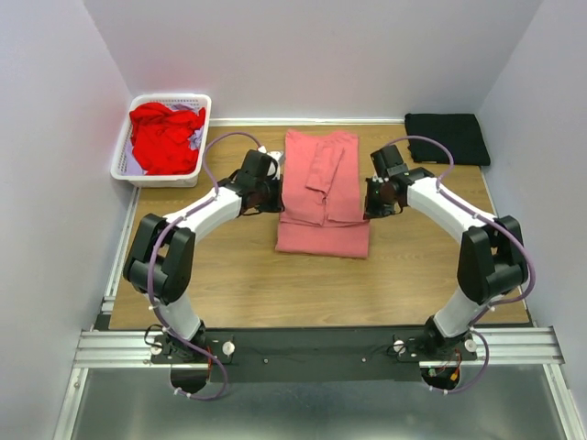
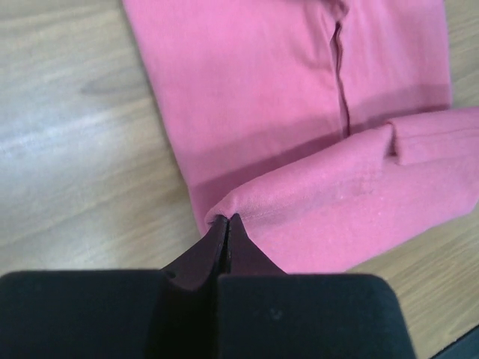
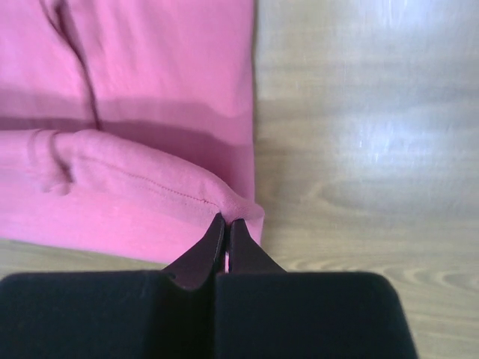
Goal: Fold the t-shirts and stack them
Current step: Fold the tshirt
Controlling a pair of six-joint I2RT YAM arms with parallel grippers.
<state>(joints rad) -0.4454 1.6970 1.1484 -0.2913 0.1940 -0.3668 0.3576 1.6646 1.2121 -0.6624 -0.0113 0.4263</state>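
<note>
The salmon-pink t-shirt (image 1: pixel 323 197) lies partly folded at the middle of the table, its sides turned in. My left gripper (image 1: pixel 277 200) is at its left edge and is shut on a lifted corner of the cloth (image 2: pixel 314 209); the jaws (image 2: pixel 227 219) pinch the hem. My right gripper (image 1: pixel 371 203) mirrors it at the right edge, shut on the other lifted corner (image 3: pixel 150 194), tips (image 3: pixel 227 219) closed on the seam. Between the two grippers the raised fold hangs over the flat part of the shirt. A red t-shirt (image 1: pixel 165 137) is crumpled in the basket. A black t-shirt (image 1: pixel 447 137) lies folded at the back right.
The white lattice basket (image 1: pixel 124 156) stands at the back left corner. White walls close in the table on three sides. Bare wood (image 1: pixel 275 284) shows in front of the pink shirt, and the arms' metal rail (image 1: pixel 312 346) runs along the near edge.
</note>
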